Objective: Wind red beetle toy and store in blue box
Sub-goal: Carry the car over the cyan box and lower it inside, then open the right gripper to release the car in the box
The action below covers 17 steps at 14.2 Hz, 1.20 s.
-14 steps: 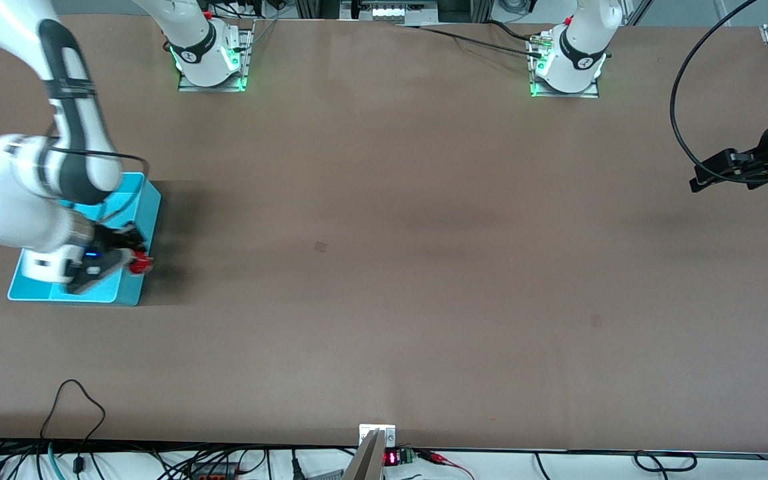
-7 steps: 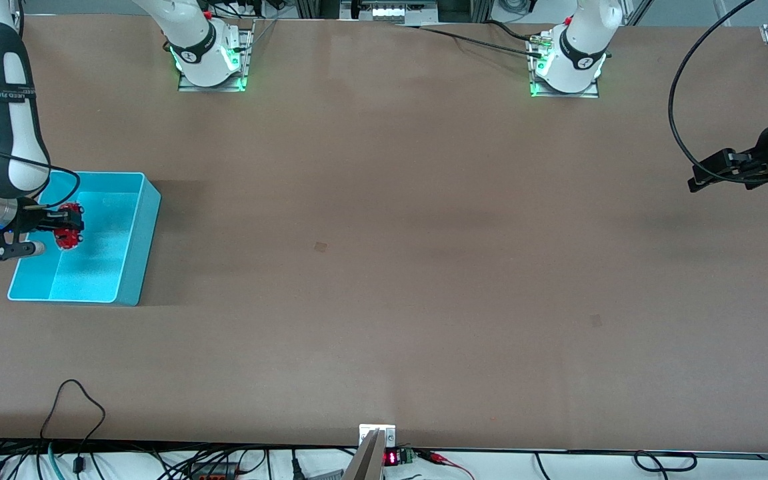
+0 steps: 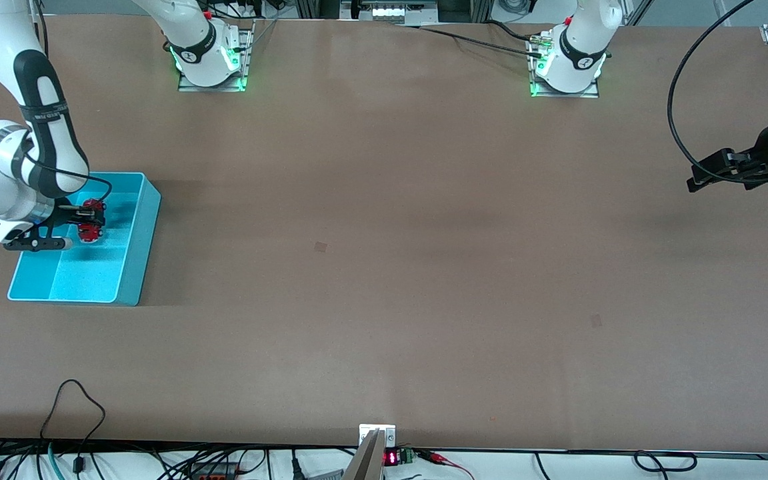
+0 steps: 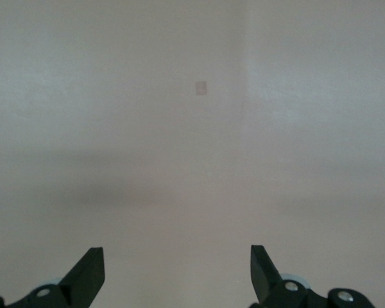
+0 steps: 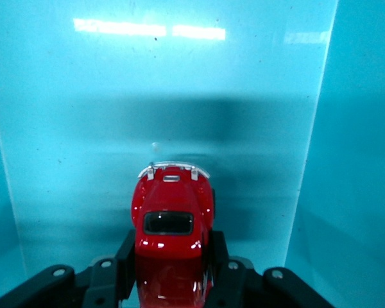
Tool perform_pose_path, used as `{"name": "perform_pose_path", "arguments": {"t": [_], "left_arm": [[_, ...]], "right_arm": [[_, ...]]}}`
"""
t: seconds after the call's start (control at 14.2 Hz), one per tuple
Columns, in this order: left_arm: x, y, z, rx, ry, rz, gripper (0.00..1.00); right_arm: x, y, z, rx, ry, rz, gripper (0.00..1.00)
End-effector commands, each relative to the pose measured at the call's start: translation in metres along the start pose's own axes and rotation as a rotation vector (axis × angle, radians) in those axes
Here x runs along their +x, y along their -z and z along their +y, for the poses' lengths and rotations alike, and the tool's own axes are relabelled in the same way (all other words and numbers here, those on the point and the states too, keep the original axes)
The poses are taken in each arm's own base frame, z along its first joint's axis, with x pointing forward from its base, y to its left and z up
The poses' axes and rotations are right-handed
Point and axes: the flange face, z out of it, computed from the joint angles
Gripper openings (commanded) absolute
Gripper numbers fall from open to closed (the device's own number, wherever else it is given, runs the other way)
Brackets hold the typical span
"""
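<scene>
The red beetle toy (image 3: 91, 223) is held in my right gripper (image 3: 93, 221), which is shut on it inside the blue box (image 3: 132, 267) at the right arm's end of the table. In the right wrist view the toy (image 5: 172, 224) sits between the black fingers (image 5: 123, 256), just above the box's floor (image 5: 83, 128), tail pointing away from the wrist. My left gripper (image 3: 694, 181) is open and empty at the left arm's end of the table. In the left wrist view the left gripper (image 4: 178, 269) shows only bare table between its spread fingertips.
The brown table (image 3: 384, 253) carries nothing else but two faint marks. The arm bases (image 3: 211, 63) stand along the edge farthest from the front camera. Cables (image 3: 77, 400) and a small device (image 3: 377, 447) lie at the edge nearest it.
My right gripper swung the toy from the box's wall toward the opposite wall, then back and lower into the box. The left arm has not moved.
</scene>
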Motion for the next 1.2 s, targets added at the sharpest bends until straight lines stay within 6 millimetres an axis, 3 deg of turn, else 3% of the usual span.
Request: {"name": "perform_pose_path", "arguments": {"t": [0.0, 0.07, 0.14, 0.35, 0.57, 0.71, 0.92, 1.13], "left_arm": [[-0.002, 0.003, 0.001, -0.017, -0.017, 0.006, 1.0], [-0.002, 0.002, 0.001, -0.017, -0.019, 0.012, 1.0], [-0.002, 0.0, 0.001, -0.017, -0.018, 0.013, 1.0], [-0.002, -0.001, 0.001, -0.017, -0.018, 0.013, 1.0], [-0.003, 0.001, 0.003, -0.017, -0.023, 0.016, 1.0], [-0.003, 0.001, 0.003, -0.014, -0.023, 0.016, 1.0], [-0.005, 0.003, 0.012, -0.005, -0.041, 0.02, 1.0], [-0.01, 0.003, 0.012, -0.001, -0.041, 0.017, 1.0]], "right_arm": [[-0.001, 0.002, -0.002, 0.001, -0.016, 0.012, 0.57], [0.0, 0.004, -0.004, 0.002, -0.011, 0.015, 0.93], [0.002, 0.013, -0.007, 0.001, -0.002, 0.028, 1.0], [0.011, 0.06, -0.023, 0.008, 0.047, 0.078, 1.0], [0.024, 0.144, -0.041, 0.006, 0.134, 0.068, 1.0], [0.029, 0.214, -0.06, 0.012, 0.171, 0.082, 1.0], [0.022, 0.304, -0.093, 0.008, 0.209, 0.102, 1.0], [-0.003, 0.36, -0.134, 0.038, 0.065, 0.058, 1.0]]}}
